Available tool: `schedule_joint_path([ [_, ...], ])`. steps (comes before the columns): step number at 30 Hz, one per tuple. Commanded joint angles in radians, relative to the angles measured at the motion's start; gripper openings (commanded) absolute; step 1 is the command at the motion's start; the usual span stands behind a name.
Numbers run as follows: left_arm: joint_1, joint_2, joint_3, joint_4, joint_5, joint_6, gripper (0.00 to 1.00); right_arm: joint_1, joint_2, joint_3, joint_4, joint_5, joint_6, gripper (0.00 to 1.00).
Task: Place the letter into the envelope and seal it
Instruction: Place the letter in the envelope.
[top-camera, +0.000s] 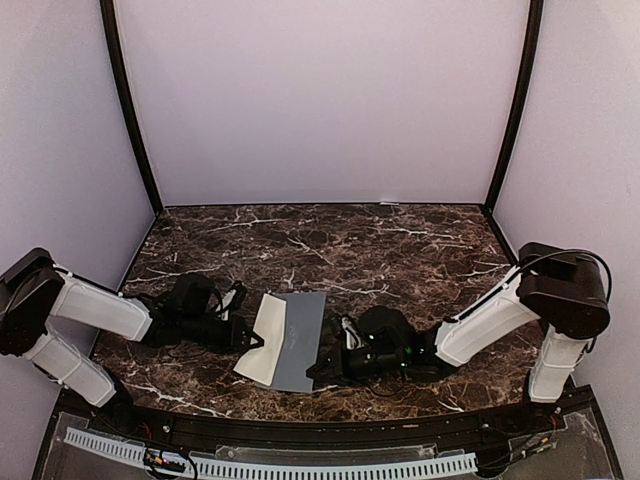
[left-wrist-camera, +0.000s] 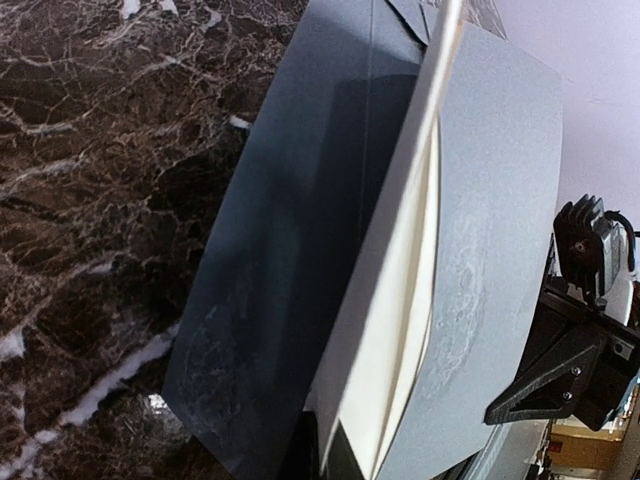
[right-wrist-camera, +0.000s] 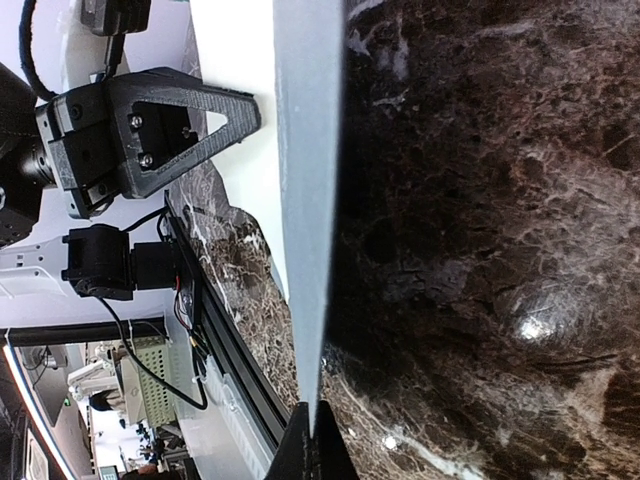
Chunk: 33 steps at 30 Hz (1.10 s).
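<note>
the envelope (top-camera: 303, 340) lies on the near middle of the table (top-camera: 400, 250). it is a flat grey-blue paper rectangle with a matte, faintly scuffed face. the letter (top-camera: 262, 345), cream paper bent along a crease, overlaps the envelope's left side and sticks out past it toward the left arm. i cannot tell whether its far edge sits inside the pocket. the left gripper (top-camera: 249, 342) is clamped tight on the letter's left edge, and the sheet bows upward there. the right gripper (top-camera: 317, 370) is pinched on the envelope's near right edge, which its own camera sees edge-on as a thin grey blade. the two tools face each other, near but apart, with the paper between them. the table is glossy, a dark brown marble pattern with white veins. pale lilac walls (top-camera: 320, 100) and black corner posts (top-camera: 131, 110) close in three sides. a white slotted strip (top-camera: 300, 468) runs along the near rim.
</note>
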<state>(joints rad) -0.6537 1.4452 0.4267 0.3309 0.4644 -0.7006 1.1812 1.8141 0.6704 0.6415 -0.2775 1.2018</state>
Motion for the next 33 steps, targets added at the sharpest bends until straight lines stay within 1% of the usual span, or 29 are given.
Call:
schedule_joint_path([
  [1, 0.002, 0.008, -0.030, 0.112, 0.004, -0.070, 0.00, 0.016, 0.012, 0.027, 0.017, -0.020, -0.011, 0.00],
  [6, 0.002, 0.027, -0.065, 0.217, 0.018, -0.172, 0.00, 0.019, 0.015, 0.031, 0.021, -0.023, -0.010, 0.00],
  [11, -0.003, 0.049, -0.081, 0.291, 0.037, -0.213, 0.00, 0.020, 0.025, 0.028, 0.029, -0.023, -0.003, 0.00],
  [16, -0.027, 0.061, -0.088, 0.306, 0.047, -0.238, 0.00, 0.019, 0.028, 0.023, 0.039, -0.017, 0.012, 0.00],
  [21, -0.030, 0.025, -0.100, 0.272, 0.027, -0.233, 0.00, 0.019, 0.026, 0.015, 0.054, -0.012, 0.023, 0.10],
  [26, -0.030, 0.018, -0.110, 0.268, 0.029, -0.238, 0.00, 0.019, 0.021, 0.006, 0.061, -0.008, 0.028, 0.13],
  [29, -0.029, 0.010, -0.116, 0.271, 0.020, -0.244, 0.00, 0.020, 0.017, 0.001, 0.063, -0.003, 0.031, 0.11],
  [32, -0.030, -0.008, -0.130, 0.295, 0.011, -0.263, 0.00, 0.020, 0.008, -0.010, 0.068, 0.004, 0.039, 0.02],
  [33, -0.030, -0.013, -0.135, 0.305, 0.007, -0.274, 0.00, 0.020, 0.004, -0.013, 0.070, 0.005, 0.042, 0.00],
])
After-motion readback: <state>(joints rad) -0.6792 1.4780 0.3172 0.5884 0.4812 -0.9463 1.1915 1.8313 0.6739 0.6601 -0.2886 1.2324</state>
